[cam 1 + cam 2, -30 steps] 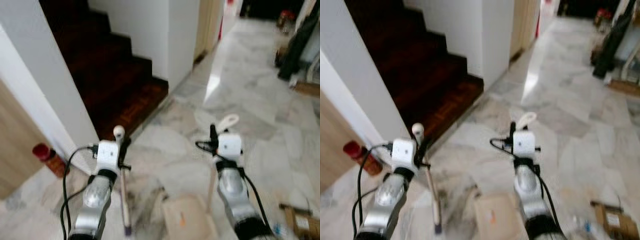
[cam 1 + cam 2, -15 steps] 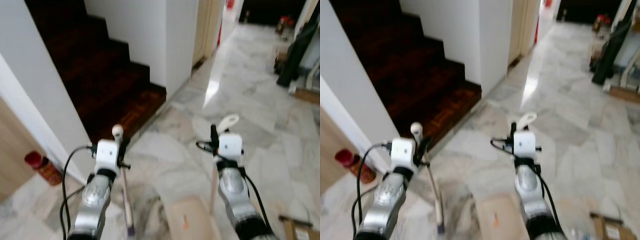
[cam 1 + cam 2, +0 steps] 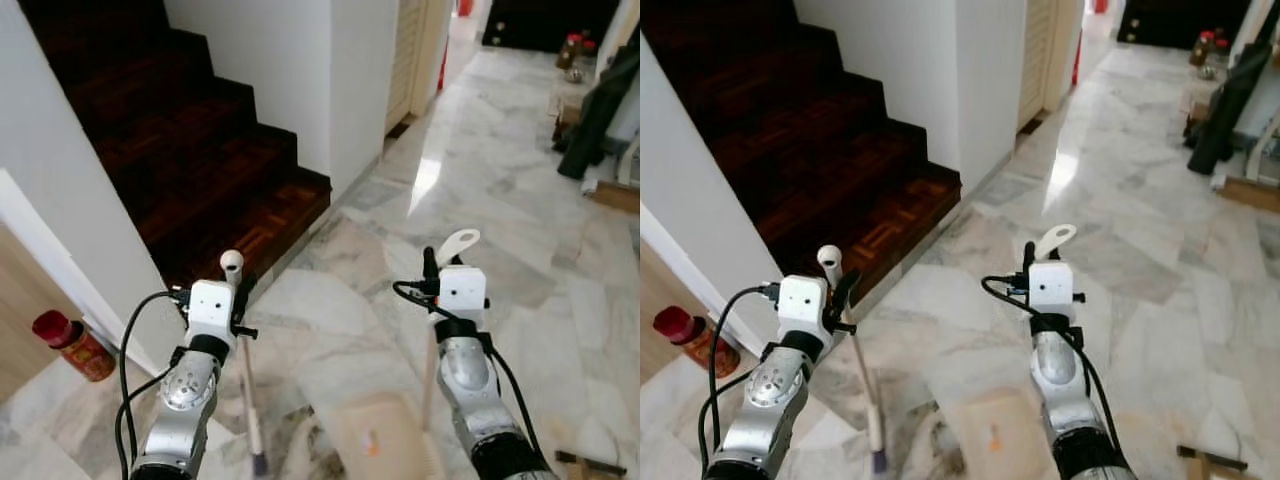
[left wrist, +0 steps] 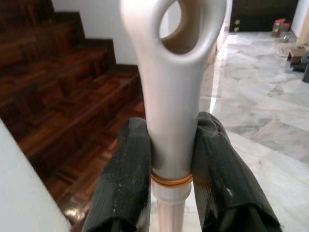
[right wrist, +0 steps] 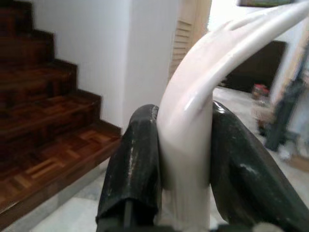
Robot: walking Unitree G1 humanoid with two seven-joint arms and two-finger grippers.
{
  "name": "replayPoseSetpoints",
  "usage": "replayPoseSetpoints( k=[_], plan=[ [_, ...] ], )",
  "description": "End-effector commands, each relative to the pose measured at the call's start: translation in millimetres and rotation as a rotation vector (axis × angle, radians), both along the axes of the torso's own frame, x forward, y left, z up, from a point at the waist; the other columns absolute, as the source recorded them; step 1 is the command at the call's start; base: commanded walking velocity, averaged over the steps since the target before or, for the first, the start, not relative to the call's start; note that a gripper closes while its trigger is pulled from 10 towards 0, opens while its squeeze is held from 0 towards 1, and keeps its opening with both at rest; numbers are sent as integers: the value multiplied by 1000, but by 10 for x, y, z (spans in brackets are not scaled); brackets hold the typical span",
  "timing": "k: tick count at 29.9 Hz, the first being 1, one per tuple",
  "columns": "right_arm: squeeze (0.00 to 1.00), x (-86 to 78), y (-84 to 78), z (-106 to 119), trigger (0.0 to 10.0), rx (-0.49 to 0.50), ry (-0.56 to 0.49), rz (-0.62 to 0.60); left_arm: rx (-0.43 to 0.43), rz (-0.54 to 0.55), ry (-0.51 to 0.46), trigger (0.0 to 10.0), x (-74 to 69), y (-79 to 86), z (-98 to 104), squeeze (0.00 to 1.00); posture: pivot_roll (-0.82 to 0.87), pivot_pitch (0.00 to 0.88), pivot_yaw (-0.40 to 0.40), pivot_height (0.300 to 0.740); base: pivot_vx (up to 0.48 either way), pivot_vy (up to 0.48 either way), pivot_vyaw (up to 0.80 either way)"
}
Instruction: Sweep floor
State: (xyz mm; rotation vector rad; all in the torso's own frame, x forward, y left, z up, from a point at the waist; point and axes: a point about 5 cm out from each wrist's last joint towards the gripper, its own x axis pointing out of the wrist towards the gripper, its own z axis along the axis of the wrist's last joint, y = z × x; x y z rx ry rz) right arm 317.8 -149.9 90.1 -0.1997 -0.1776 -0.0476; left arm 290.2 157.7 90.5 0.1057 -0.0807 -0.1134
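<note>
Open marble floor [image 3: 560, 250] ahead; dark stairs [image 3: 200, 170] and white wall [image 3: 290, 70] leftward.

Marble floor [image 3: 540, 200] — dark wooden stairs [image 3: 190, 150]

Broom [image 3: 246, 370]: slim pale handle w/ rounded cap and hanging hole at top, gold ring seen just below the cap in left wrist view. Held near-upright, slightly tilted, gripped near its top; lower end w/ purple tip reaches the marble floor [image 3: 520, 170] by the stair foot.

Dustpan [image 3: 385, 440]: beige pan lying low on the floor, small orange mark on it. Its long pale handle [image 3: 430, 370] rises upright, ending in a flat looped top.
</note>
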Motion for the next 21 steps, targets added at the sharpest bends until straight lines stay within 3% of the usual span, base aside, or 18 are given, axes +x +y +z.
replayPoseSetpoints(
  k=[1, 21],
  plan=[
    [0, 32, 54, 95, 10000, 30, -43, 10, 9, -5, -61, 10000, 44, -5, 139, 0, 89, 0, 41, 740, 292, 0, 0],
    [0, 35, 64, 124, 10000, 38, -60, 24, 2, -5, -60, 10000, 57, -17, 143, 0, 80, 7, 41, 740, 289, 0, 0]
  ],
)
